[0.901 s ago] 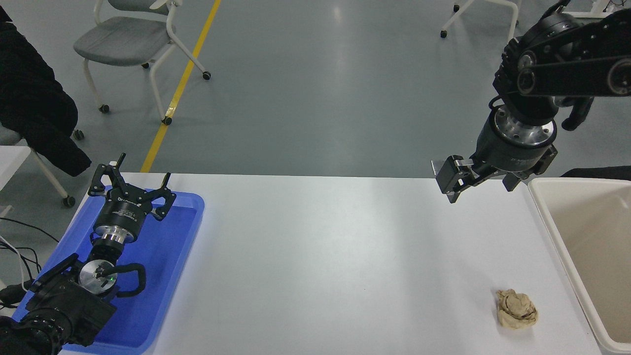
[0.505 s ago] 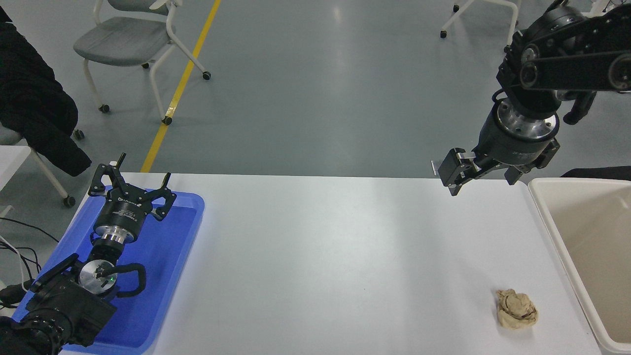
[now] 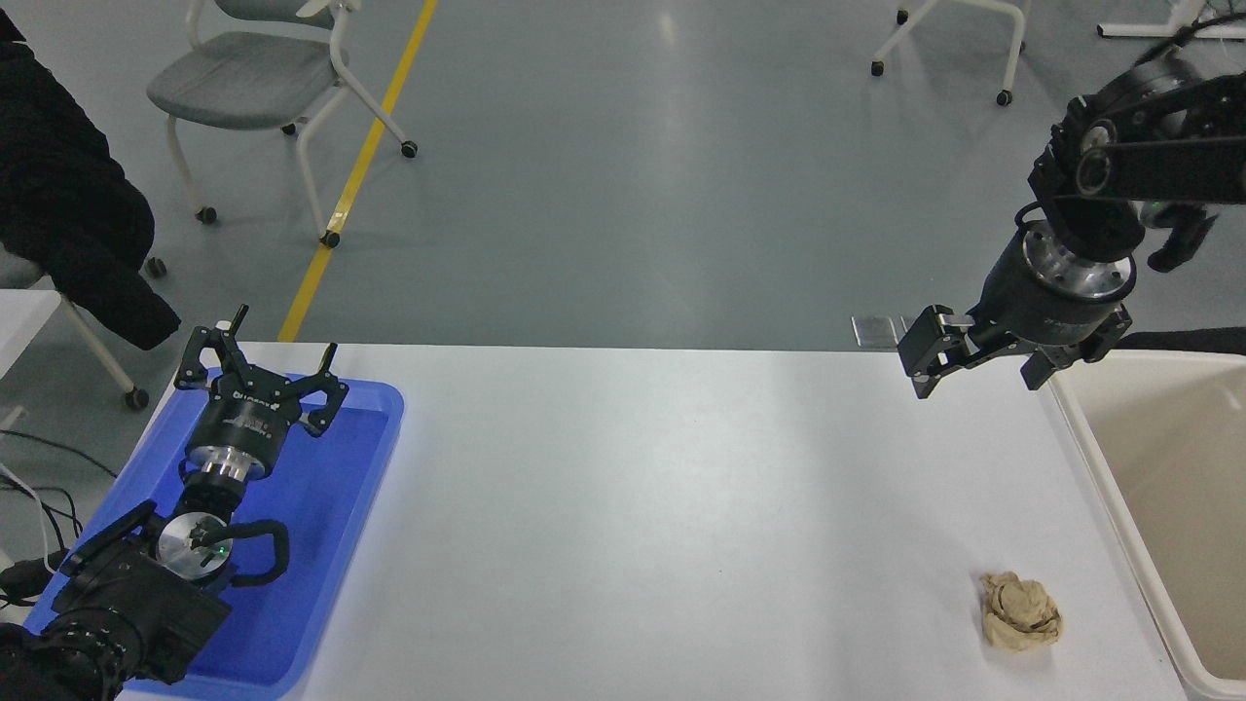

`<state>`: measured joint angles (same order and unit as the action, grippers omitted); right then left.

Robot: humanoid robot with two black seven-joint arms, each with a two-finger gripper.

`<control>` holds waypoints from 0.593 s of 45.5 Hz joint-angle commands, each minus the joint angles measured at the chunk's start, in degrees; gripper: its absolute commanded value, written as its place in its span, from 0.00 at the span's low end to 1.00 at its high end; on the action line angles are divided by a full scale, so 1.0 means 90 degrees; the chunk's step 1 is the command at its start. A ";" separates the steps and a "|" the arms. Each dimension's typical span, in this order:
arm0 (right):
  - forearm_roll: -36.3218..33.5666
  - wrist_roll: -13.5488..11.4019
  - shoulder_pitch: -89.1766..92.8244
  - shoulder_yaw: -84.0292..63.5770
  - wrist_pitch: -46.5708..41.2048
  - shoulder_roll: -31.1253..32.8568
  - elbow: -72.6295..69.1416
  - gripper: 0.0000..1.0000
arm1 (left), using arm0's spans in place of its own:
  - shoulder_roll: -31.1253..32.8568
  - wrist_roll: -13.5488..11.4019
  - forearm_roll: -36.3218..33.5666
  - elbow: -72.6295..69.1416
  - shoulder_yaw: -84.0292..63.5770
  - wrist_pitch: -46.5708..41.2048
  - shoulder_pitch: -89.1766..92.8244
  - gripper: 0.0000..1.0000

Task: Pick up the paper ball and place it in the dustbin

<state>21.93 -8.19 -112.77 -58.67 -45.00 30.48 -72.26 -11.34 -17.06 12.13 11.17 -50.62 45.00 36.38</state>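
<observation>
— Grey floor runs behind the white tabletop point(image 3: 633, 506), with a yellow line point(image 3: 355, 175) and 3 wheeled chairs, a grey-seated chair point(image 3: 258, 83) at the upper left, another partly in view at the left edge and a white chair point(image 3: 959, 39) at the upper right. What containers do you see?

— 2. At the right edge stands the dustbin point(image 3: 1090, 467), cream-white with a thick rounded rim; the part of its beige inside that shows holds nothing. At the left sits a shallow blue tray point(image 3: 341, 506), and no loose item lies on its visible floor.

— Where is the paper ball point(image 3: 1019, 610)?

— On the tabletop, near the front edge, close beside the dustbin's left wall but apart from it. It is a crumpled tan wad, outside both containers.

— And the hands?

— The right hand point(image 3: 978, 365) hangs in the air over the far right of the tabletop, just beside the dustbin's far left corner and well apart from the paper ball. Its fingers point down and are spread, gripping nothing. The left hand point(image 3: 261, 375) is parked over the blue tray, fingers spread too, and empty.

— Anything else?

— A dark coat point(image 3: 68, 195) hangs at the upper left.
</observation>
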 commanded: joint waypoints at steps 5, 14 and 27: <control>0.1809 -0.0008 0.1776 0.1283 0.0244 0.1885 0.0001 1.00 | 0.0000 0.0001 0.0000 -0.0001 0.0000 0.0000 0.0000 1.00; 0.2387 -0.0008 0.3183 0.2299 0.0644 0.2228 0.0040 1.00 | 0.0000 0.0001 0.0000 -0.0001 0.0000 0.0000 0.0000 1.00; 0.2954 0.0001 0.4902 0.3549 0.0956 0.2219 0.0431 1.00 | 0.0000 0.0001 0.0000 -0.0001 0.0000 0.0000 0.0010 1.00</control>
<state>44.18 -8.24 -81.20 -35.94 -39.13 48.98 -70.95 -11.36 -17.05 12.12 11.18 -50.63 45.00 36.39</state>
